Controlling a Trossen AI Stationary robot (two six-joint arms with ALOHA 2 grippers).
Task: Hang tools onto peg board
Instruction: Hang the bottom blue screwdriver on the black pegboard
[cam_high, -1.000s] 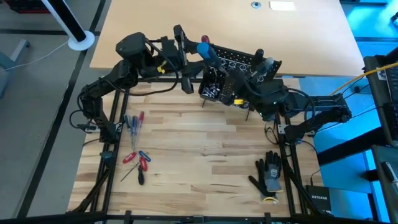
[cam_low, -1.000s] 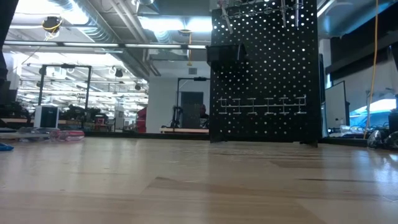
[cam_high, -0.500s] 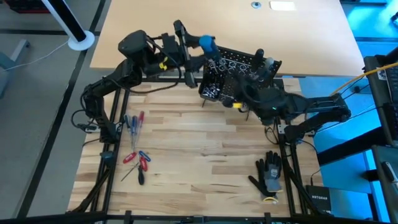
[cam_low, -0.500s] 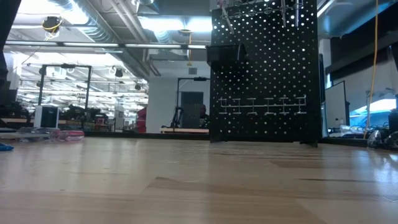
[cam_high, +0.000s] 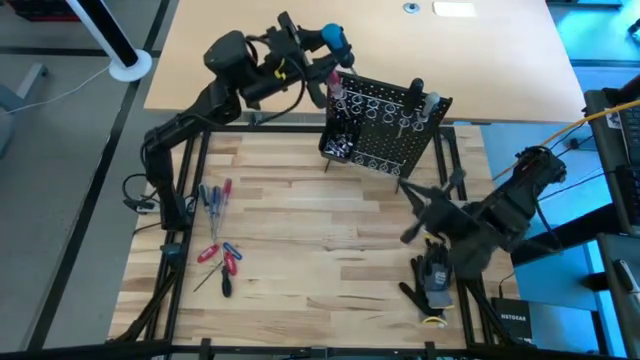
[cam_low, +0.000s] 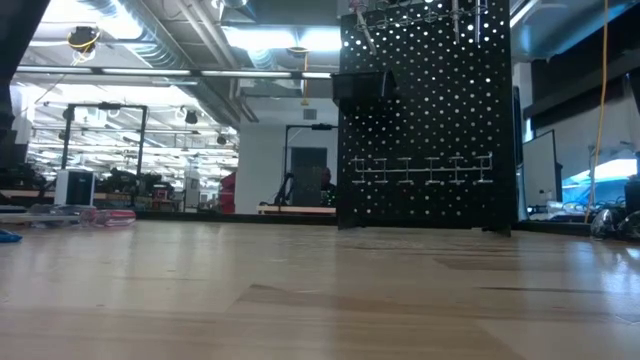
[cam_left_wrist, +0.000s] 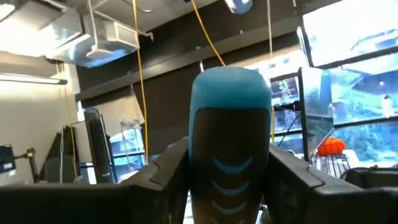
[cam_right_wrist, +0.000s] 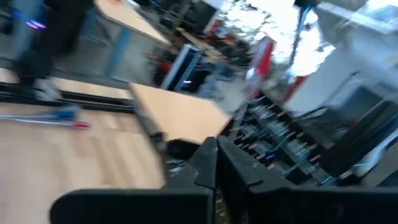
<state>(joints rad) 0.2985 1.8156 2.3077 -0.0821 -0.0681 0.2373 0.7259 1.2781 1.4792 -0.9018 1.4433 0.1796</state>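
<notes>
The left gripper (cam_high: 318, 42) is up by the top of the peg board (cam_high: 385, 120). Its fingers (cam_left_wrist: 169, 171) squeeze a screwdriver (cam_left_wrist: 230, 143) by its fat blue handle. It looks light, stiff and grippy. The right gripper (cam_high: 408, 236), fingers shut and empty, hangs near the glove (cam_high: 432, 277).

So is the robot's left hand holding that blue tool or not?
Holding it. The left wrist view shows the blue-capped tool clamped between the left gripper fingers, beside the peg board.
</notes>
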